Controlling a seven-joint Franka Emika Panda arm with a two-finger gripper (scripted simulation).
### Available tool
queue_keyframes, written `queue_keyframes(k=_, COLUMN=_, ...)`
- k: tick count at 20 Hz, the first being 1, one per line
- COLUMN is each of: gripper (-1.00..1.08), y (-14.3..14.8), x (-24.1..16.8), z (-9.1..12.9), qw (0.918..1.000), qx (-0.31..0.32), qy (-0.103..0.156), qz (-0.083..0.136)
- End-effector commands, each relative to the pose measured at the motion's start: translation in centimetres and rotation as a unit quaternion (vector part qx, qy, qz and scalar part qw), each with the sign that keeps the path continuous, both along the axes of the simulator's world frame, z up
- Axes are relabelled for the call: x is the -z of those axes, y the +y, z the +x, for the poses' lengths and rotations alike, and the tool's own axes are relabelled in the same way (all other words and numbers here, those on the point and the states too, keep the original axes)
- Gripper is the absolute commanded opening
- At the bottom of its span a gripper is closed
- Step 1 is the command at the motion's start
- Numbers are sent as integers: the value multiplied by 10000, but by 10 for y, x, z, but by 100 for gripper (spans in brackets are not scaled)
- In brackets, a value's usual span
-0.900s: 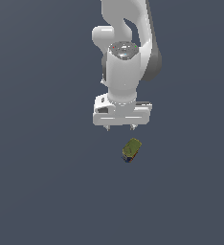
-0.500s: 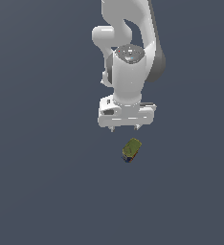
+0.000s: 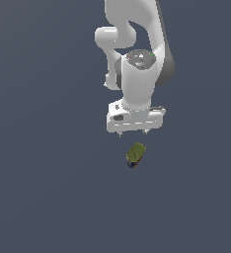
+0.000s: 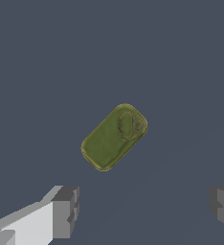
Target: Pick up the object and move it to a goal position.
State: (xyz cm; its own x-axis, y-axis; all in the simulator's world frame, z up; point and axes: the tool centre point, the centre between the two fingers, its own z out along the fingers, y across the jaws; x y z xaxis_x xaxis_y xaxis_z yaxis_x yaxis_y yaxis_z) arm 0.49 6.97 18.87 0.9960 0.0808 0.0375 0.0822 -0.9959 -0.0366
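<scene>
Wrist view shows the gripper (image 4: 142, 210) with jaws spread wide, holding nothing; the tin (image 4: 114, 137) lies free toward 12 o'clock.

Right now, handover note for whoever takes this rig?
Hand: open, empty, fingers spread wide, in the air and clear of the tin.
Tin: lying flat on the floor, olive-green top up, untouched. In the wrist view it sits ahead of the finger gap, not between the fingers, and diagonal to them.
Done: only the approach; nothing grasped.
Left: centre over the tin, probably rotate the wrist to match its narrow side, descend, close, lift, carry to goal. No goal marker is visible in either view.
</scene>
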Motion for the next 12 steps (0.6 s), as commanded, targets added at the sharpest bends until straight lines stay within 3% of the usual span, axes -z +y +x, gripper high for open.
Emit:
queue_keyframes(k=1, gripper=100, y=0, x=1, z=0, qw=10000, qx=32, qy=4, qz=1)
queue_keyframes(k=12, gripper=100, y=4, x=13, z=6, qw=9978, qx=661, qy=62, qz=9)
